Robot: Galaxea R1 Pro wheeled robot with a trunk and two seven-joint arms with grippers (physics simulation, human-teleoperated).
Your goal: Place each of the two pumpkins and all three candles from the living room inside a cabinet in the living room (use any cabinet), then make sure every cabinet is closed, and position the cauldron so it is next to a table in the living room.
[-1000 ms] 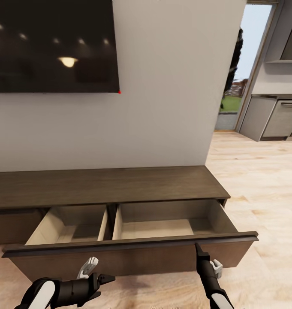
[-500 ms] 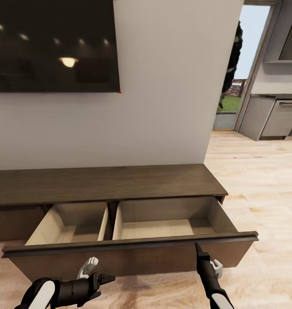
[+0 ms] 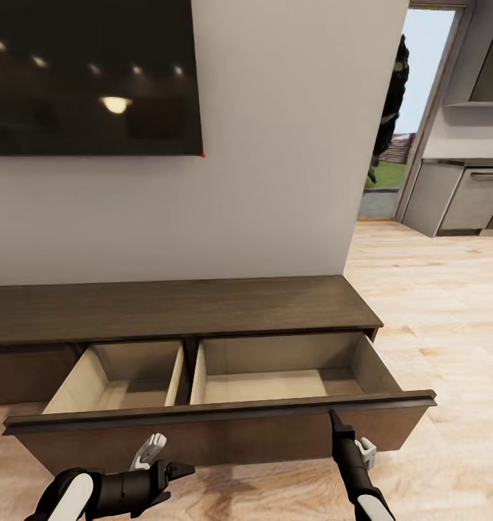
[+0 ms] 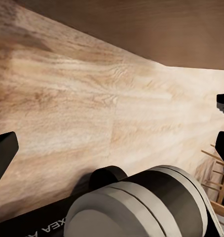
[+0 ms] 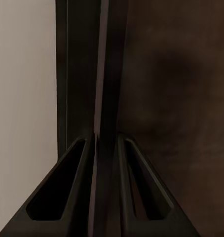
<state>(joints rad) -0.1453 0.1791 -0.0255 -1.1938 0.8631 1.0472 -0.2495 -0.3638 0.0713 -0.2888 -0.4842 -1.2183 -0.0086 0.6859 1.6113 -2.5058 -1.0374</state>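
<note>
While drawer: the cabinet [image 3: 203,307] drawer front [image 3: 224,427] stands pulled out near us, both pale compartments bare.
Right end effector [image 3: 336,420]: we pinch the front's top lip; pull straight, level.
Left end effector [image 3: 175,472]: spread wide, holding nothing, low at left.

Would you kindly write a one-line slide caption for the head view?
Right gripper at the front panel of the dark cabinet's open, empty drawer; left gripper low over the wood floor.

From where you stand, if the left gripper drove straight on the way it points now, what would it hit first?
Judging by the left wrist view, the left gripper points down at the bare wood floor, so it would likely meet the floor first. The cabinet's open drawer front sits at the edge of that line; depth is unclear.
</note>
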